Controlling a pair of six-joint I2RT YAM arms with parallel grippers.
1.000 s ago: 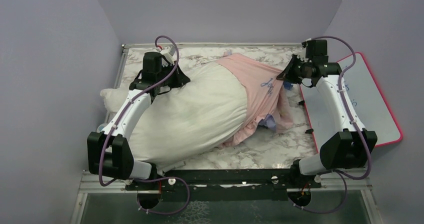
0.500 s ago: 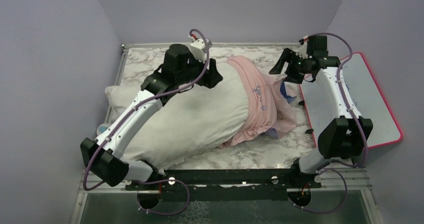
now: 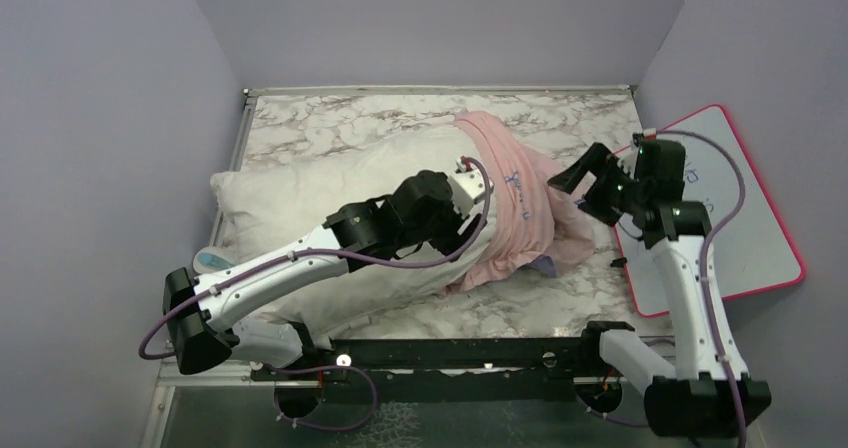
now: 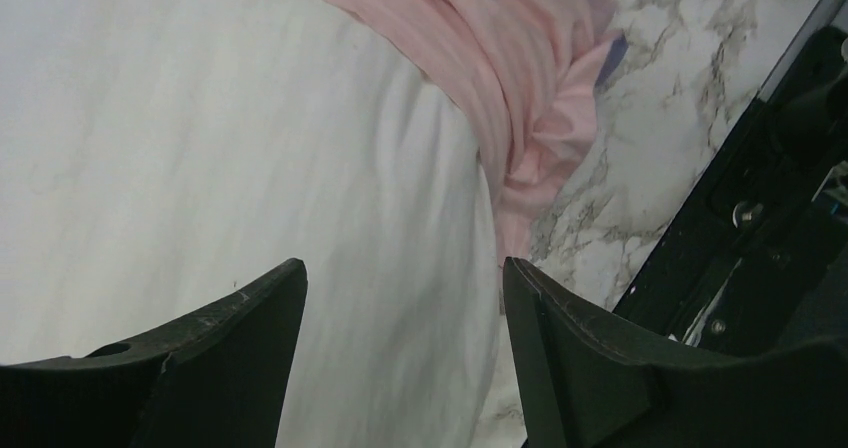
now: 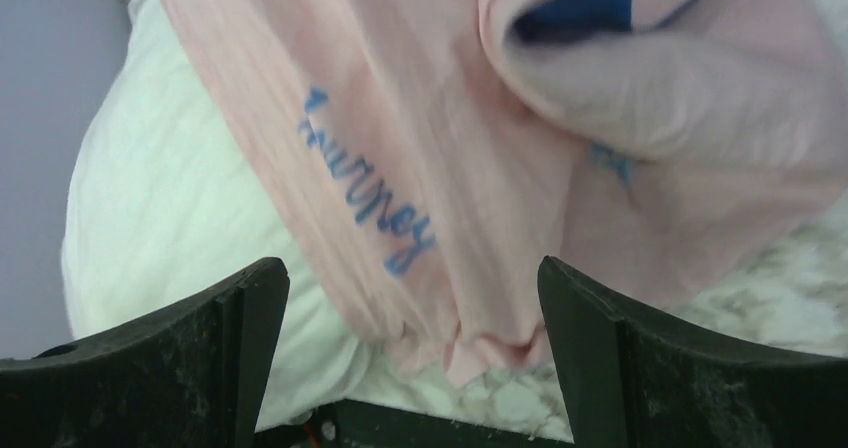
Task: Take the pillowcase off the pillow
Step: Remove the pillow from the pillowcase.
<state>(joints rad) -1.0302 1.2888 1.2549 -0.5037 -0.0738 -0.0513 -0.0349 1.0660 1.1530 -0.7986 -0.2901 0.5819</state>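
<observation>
Pillowcase (image 3: 520, 198) thin, limp, likely clings; bunched over pillow (image 3: 320, 198) right end. Left gripper (image 4: 400, 273), right gripper (image 5: 412, 268) spread, empty. Pinch gathered near-right hem.

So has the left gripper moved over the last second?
Yes. The left gripper has swung away from the table's back rim, nearer and rightward, toward the pillowcase.

Your left arm (image 3: 270, 268) and right arm (image 3: 690, 278) pair white links with black joint housings; a purple cable (image 3: 420, 261) loops along each, and the wedge-shaped fingers (image 4: 600, 368) are scuffed matte black.
</observation>
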